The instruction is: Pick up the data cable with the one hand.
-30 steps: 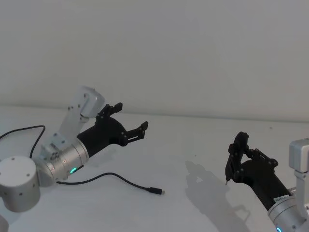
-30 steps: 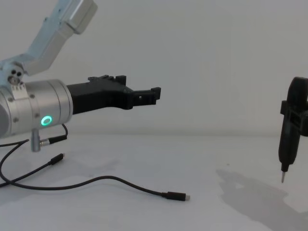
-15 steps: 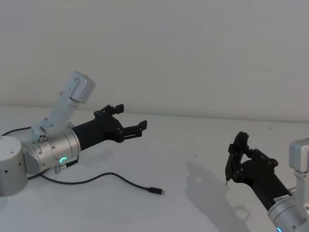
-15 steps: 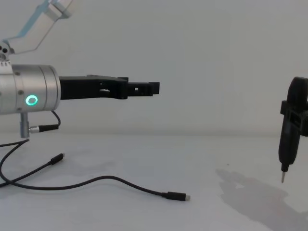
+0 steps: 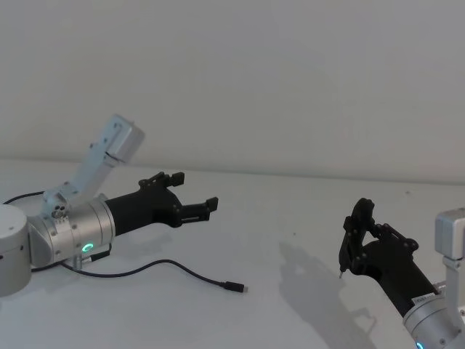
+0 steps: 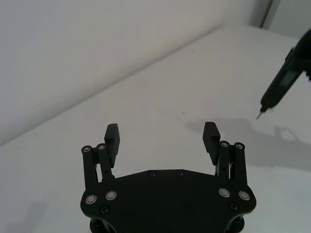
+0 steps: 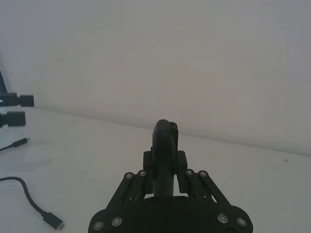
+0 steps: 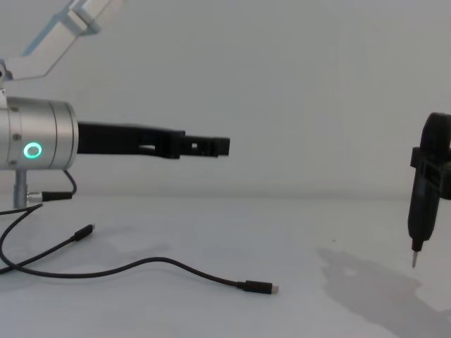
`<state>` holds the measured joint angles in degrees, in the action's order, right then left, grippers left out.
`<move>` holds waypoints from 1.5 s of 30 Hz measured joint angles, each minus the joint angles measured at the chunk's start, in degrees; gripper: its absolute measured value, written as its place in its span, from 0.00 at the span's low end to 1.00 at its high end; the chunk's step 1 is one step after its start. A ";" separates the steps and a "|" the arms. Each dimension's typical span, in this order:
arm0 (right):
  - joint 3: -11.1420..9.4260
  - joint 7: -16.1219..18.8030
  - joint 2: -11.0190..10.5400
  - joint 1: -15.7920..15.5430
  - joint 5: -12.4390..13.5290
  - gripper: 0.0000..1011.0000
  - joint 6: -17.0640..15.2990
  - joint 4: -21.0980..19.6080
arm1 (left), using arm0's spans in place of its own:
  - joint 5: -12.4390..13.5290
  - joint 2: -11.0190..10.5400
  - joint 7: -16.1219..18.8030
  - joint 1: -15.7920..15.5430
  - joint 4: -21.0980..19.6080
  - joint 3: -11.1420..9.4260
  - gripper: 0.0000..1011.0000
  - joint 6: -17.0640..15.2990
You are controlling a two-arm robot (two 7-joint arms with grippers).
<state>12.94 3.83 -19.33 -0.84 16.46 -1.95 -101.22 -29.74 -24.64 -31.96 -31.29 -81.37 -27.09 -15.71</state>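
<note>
The data cable [image 8: 162, 261] lies flat on the white table [image 5: 290, 218], close to the robot and on its left side; it is thin and black and bends in a loose wave; one small plug [image 8: 257, 286] with a silver tip lies out toward the middle of the table; the other plug [image 8: 87, 230] lies farther back and more to the left; nothing touches the cable, and in the head view [image 5: 171, 264] it rests on the bare table, in front of the left arm.

Above the cable and a little farther back hangs the left gripper [image 5: 193, 190]; it sits on a silver wrist [image 8: 32, 144] with a green glowing ring [image 8: 32, 150]; it points out flat toward the middle of the table, well up off the top [image 8: 222, 146]; its two black fingers [image 6: 210, 136] are spread wide apart with nothing between them [image 6: 162, 133]; a short black wire [image 8: 60, 194] hangs just under the silver wrist.

Far over on the robot's right is the right gripper [image 5: 357, 233]; it is held up off the table and well apart from the cable; its fingers are pinched in on a black tool [image 8: 421, 204] with a thin metal tip [image 8: 414, 262] that points down; the tool's shadow falls on the table beneath it.

Behind all of it stands a plain white wall [image 5: 290, 87].
</note>
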 joint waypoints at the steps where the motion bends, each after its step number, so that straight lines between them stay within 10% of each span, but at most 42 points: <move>1: 0.00 0.00 0.00 0.00 0.00 0.27 0.00 0.00 | 0.17 -0.18 0.00 -0.05 -0.04 -0.28 0.99 -0.16; 23: 0.00 0.00 0.00 0.00 0.00 0.27 0.00 0.00 | 6.00 0.58 5.75 0.19 3.07 -3.82 0.99 -0.68; 45: 0.00 0.00 0.00 0.00 0.00 0.27 0.00 0.00 | 1.21 2.94 3.47 1.41 3.59 -1.45 0.99 0.39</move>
<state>12.94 3.83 -19.33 -0.84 16.46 -1.95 -101.23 -28.54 -21.70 -28.49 -29.88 -77.78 -28.53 -15.32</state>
